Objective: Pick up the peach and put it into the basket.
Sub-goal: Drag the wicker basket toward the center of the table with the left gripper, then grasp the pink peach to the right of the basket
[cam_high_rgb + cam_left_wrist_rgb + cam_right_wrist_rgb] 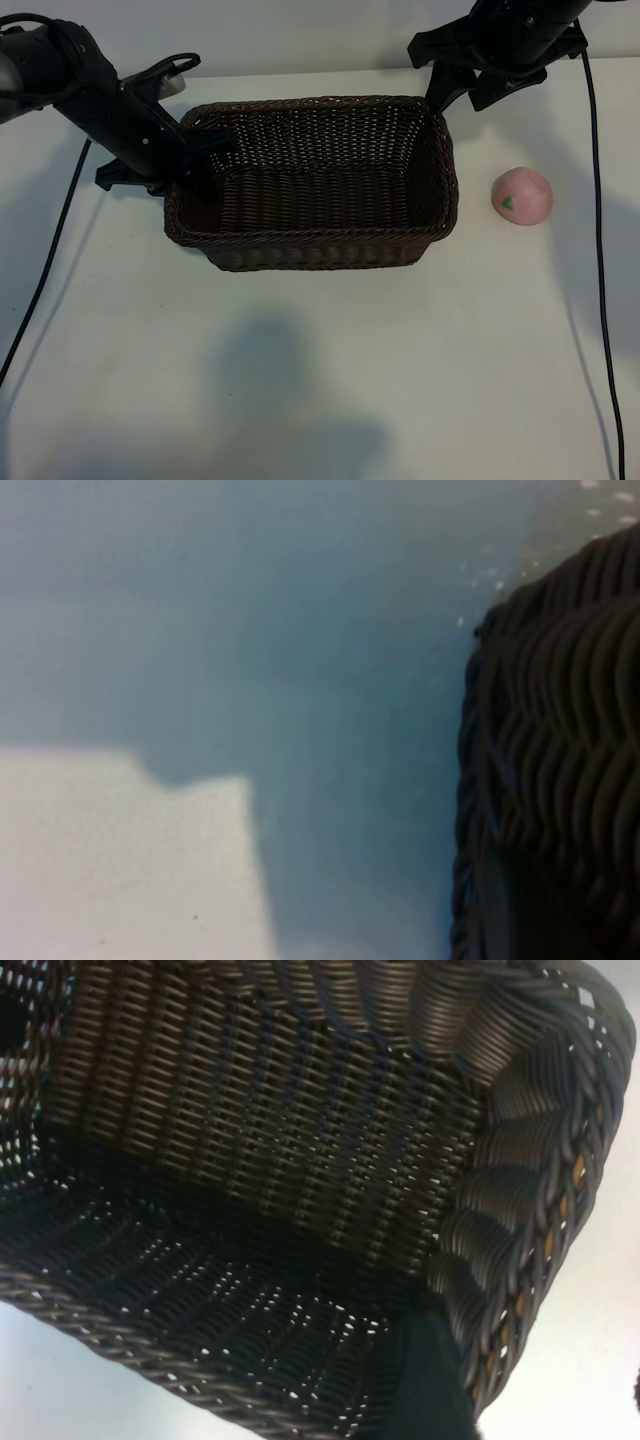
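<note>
A dark-brown wicker basket (312, 183) sits in the middle of the white surface (300, 380), and there is nothing inside it. The peach (522, 195) lies on the surface just beside the basket's right-hand end, apart from it, its small green leaf mark facing the camera.

The left end effector (196, 160) is down at the basket's left end, its dark fingers over the rim there; they stand only a little apart, and I cannot tell whether they pinch the wicker. Its wrist camera looks along the basket's outer wall (550, 780) and the bare surface beside it.

The right end effector (462, 88) hangs at the basket's far right corner, fingers spread wide and holding nothing, well short of the peach. Its wrist camera looks into the empty woven interior (300, 1160).
</note>
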Tool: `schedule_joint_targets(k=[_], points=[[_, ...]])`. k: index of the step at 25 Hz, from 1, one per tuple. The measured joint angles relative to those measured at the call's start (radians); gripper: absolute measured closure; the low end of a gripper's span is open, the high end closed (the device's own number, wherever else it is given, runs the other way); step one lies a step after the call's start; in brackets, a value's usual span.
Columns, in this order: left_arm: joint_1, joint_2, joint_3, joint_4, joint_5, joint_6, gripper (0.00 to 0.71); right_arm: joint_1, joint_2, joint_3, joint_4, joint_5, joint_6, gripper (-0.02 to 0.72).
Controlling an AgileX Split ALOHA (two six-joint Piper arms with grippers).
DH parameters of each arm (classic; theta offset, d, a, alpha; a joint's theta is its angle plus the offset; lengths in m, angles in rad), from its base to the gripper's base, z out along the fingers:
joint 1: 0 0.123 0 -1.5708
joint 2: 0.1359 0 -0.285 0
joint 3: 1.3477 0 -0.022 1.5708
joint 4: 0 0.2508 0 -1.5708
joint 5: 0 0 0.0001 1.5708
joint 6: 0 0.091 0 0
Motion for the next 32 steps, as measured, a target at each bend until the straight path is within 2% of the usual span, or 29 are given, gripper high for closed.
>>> schedule_joint_targets(k=[3,4,9,11,15,22,24,28,32], points=[[0.000,0.000,0.000,-0.007,0.000,0.001,0.498,0.000,0.000,0.000,0.001,0.000,0.000,0.210],[0.000,0.000,0.000,-0.010,0.004,0.001,0.447,0.000,0.000,0.000,0.001,0.000,0.000,0.210],[0.000,-0.025,-0.002,0.014,0.029,-0.012,0.105,0.000,0.000,0.000,0.001,0.000,0.000,0.210],[0.000,-0.064,-0.002,0.048,0.030,-0.037,0.042,0.000,0.000,0.000,0.001,0.000,0.000,0.210],[0.000,-0.167,-0.005,0.155,0.053,-0.099,0.030,0.000,0.000,0.000,0.001,0.000,0.000,0.210],[0.000,-0.282,-0.009,0.287,0.153,-0.134,0.099,0.000,0.000,0.000,-0.006,-0.010,0.007,0.210],[0.000,-0.300,-0.009,0.296,0.162,-0.135,0.105,0.000,0.000,0.000,-0.046,-0.009,0.009,0.210],[0.000,-0.312,-0.009,0.298,0.162,-0.135,0.112,-0.005,0.000,0.000,-0.197,0.023,0.072,0.193],[0.000,-0.312,-0.009,0.298,0.162,-0.135,0.112,-0.046,0.000,0.001,-0.303,0.054,0.123,0.149]])
